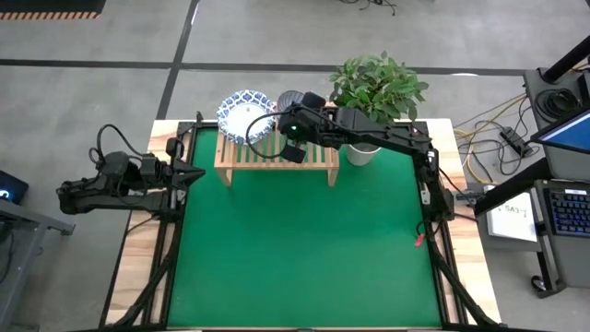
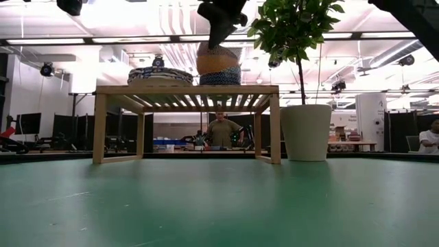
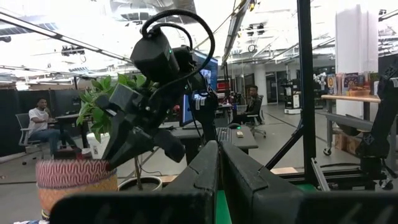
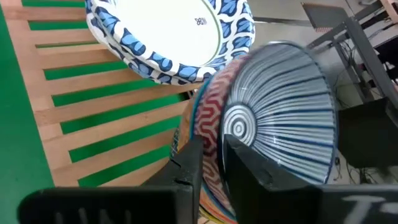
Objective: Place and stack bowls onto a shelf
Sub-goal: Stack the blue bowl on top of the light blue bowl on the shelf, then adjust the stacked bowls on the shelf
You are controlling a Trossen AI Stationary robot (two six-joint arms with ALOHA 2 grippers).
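One shelf (image 1: 277, 159), two bowl stacks (image 1: 245, 115), one plant (image 1: 378, 88).

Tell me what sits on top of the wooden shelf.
On the shelf: a stack of wide blue-rimmed white bowls and a stack of small bowls, which the right gripper grips. Lower bowls in each stack are mostly hidden.

A low light-wood shelf with a slatted top (image 2: 186, 90) stood on the green table mat (image 2: 219, 206). On its top sat a stack of wide white bowls with blue patterned rims (image 2: 160, 75), and beside it a stack of smaller bowls, mustard over dark blue pattern (image 2: 218, 68). A dark gripper (image 2: 221, 24) hung right above those. Right of the shelf stood a white plant pot (image 2: 306, 132) with a leafy plant. A person sat behind, seen under the shelf.
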